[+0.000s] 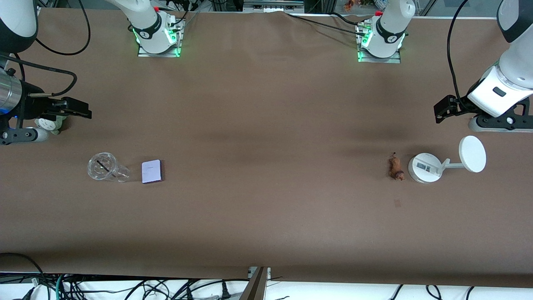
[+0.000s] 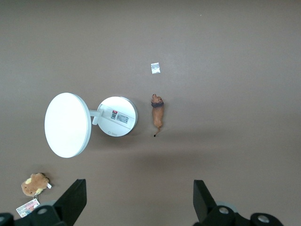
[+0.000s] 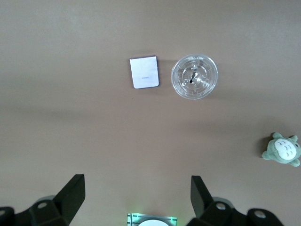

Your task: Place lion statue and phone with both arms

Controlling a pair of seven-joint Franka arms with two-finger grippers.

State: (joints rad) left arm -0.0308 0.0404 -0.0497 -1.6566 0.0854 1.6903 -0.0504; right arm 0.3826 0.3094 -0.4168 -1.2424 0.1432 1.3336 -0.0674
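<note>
The lion statue [image 1: 396, 167] [image 2: 157, 112], a tiny reddish-brown figurine with a thin tail, lies on the brown table toward the left arm's end, right beside a white stand. The phone [image 1: 151, 171] [image 3: 144, 72], flat and pale lavender, lies toward the right arm's end beside a clear cup. My left gripper [image 1: 443, 109] [image 2: 139, 197] hangs open and empty over bare table close to the stand. Over the table by a green plush, my right gripper [image 1: 77, 108] [image 3: 137, 193] is open too, holding nothing.
The white round-based stand [image 1: 424, 167] [image 2: 117, 117] carries a disc [image 1: 472, 153]. A clear cup [image 1: 104, 167] [image 3: 194, 76] stands by the phone. A green plush [image 1: 52, 123] [image 3: 282, 149] and a brown tagged plush [image 2: 35, 183] lie at the table's ends. Both arm bases line the edge farthest from the camera.
</note>
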